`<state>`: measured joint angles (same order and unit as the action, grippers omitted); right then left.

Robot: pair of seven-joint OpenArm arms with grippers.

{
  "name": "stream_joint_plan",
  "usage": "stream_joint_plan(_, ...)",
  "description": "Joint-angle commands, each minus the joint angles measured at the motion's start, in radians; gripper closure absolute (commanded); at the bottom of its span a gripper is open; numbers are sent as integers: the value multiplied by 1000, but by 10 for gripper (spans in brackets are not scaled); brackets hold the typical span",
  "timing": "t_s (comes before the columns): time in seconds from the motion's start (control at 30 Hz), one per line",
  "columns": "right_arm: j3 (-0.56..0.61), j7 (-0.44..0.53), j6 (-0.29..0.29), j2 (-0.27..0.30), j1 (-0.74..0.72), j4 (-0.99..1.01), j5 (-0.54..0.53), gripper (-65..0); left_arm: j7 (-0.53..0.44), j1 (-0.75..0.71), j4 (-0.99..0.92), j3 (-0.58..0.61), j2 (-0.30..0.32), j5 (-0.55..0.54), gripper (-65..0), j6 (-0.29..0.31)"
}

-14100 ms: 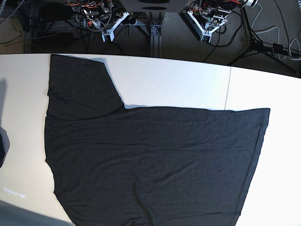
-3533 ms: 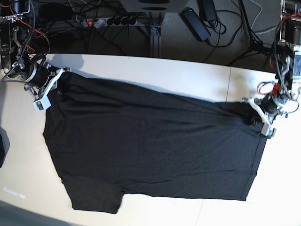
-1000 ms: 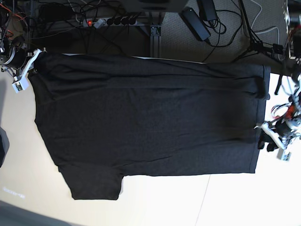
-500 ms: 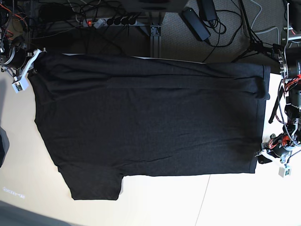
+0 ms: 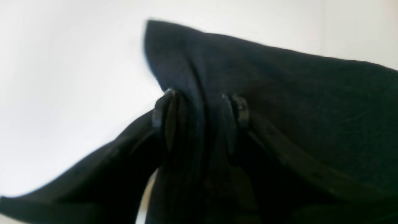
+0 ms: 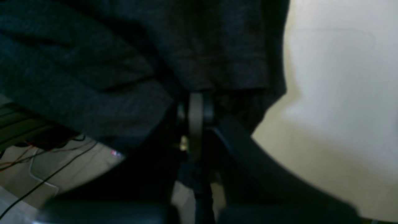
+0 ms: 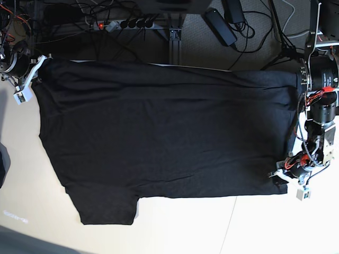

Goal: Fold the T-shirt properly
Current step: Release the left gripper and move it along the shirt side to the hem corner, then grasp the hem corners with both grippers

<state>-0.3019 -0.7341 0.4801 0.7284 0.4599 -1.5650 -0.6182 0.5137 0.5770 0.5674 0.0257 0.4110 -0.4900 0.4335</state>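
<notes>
The black T-shirt (image 7: 159, 132) lies spread flat across the white table (image 7: 185, 227), its far edge hanging over the table's back edge and one sleeve at the front left. My right gripper (image 7: 36, 71) is shut on the shirt's far left corner; in the right wrist view (image 6: 196, 124) the pads pinch dark cloth (image 6: 124, 46). My left gripper (image 7: 286, 182) is at the shirt's near right corner. In the left wrist view (image 5: 200, 121) its jaws stand apart astride a ridge of the hem (image 5: 311, 109).
A power strip (image 7: 122, 24), a power adapter (image 7: 220, 24) and cables lie on the floor behind the table. A dark object (image 7: 2, 164) shows at the left edge. A seam (image 7: 233, 222) crosses the bare table at the front right.
My left gripper has moved down along the right hem onto the near right corner. The folded strip at the shirt's far right is still there. My right gripper has risen.
</notes>
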Motion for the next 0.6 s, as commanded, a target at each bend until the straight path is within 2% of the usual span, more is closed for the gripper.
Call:
stream_joint_plan(0.0,-13,0,55,22,1,-8,-3,0,28,18,5,0,1,16,-268,-3)
stream_joint_plan(0.03,-13,0,55,22,0,-8,-3,0,29,18,5,0,-2,17,-257,-3)
stream_joint_plan(0.1,-13,1,55,22,0,-8,-3,0,29,18,5,0,-1,22,-188,-3)
stream_joint_plan(0.2,-13,2,55,23,-5,-9,-27,0,8,18,5,0,-1,68,-3,-3)
stream_joint_plan(0.23,-14,2,55,23,-7,-10,-39,0,3,18,5,0,-1,79,0,1)
stream_joint_plan(0.37,-36,1,55,23,-39,-17,-79,0,10,18,6,0,2,116,0,104)
stream_joint_plan(0.57,-137,-11,55,23,-142,-19,-172,0,18,18,6,0,2,113,0,109)
